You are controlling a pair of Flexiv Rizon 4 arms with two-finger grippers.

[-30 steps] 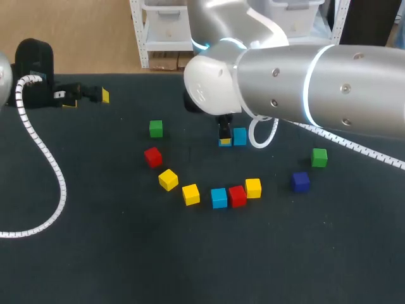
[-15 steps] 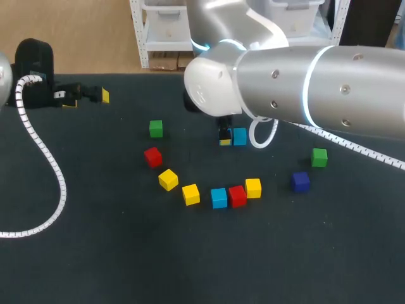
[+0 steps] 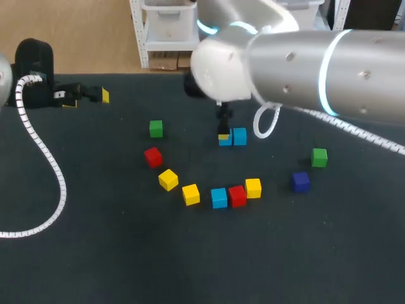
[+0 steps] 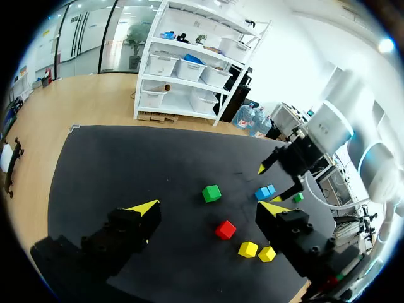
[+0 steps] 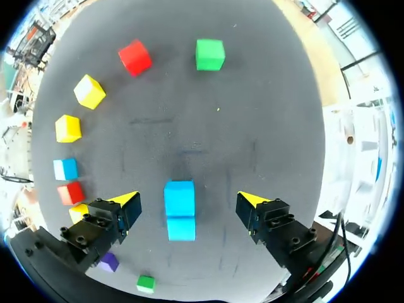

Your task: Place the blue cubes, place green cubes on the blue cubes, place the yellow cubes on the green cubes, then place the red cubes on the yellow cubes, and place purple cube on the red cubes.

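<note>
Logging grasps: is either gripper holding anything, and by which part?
Nothing is held. The right gripper stands open, clear of the paired blue cubes; the left gripper is open and empty.

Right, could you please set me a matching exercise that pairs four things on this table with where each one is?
Things
1. pair of touching light-blue cubes
2. dark purple cube
3. single light-blue cube
4. left gripper

Places
A. between a yellow cube and a red cube
B. at the far left of the dark table, fingers open with nothing between them
C. below the right gripper, between its open fingers
D. near a green cube, on the table's right side

Pairs: 1-C, 2-D, 3-A, 4-B.
</note>
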